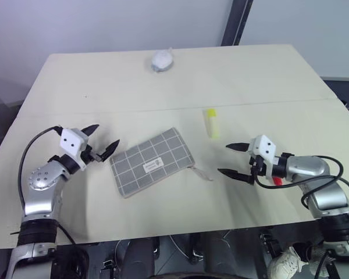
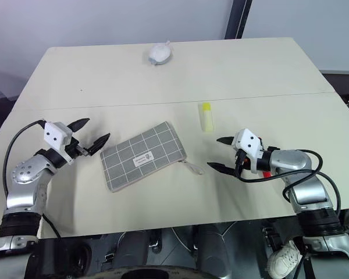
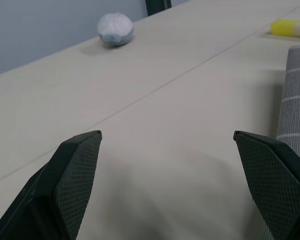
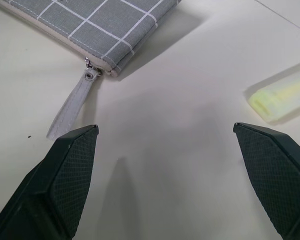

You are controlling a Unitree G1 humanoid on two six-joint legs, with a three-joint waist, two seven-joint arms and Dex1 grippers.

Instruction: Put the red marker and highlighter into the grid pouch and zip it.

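1. Both claws stand spread and empty: left claw, right claw
2. The flat grey fabric grid pouch lies on the pale counter between them, its zipper seemingly shut, its pull tab just ahead of the right claw
3. The stubby pale-yellow highlighter lies loose beyond the right claw
4. A red tip, likely the slim red marker, peeks from behind that claw
5. Nothing is stowed; all steps remain

grid pouch: grey, white-lined, flat on table, angled, zipper tab trailing right
highlighter: pale yellow, lying beyond pouch's right end
red marker: red bit visible under right arm
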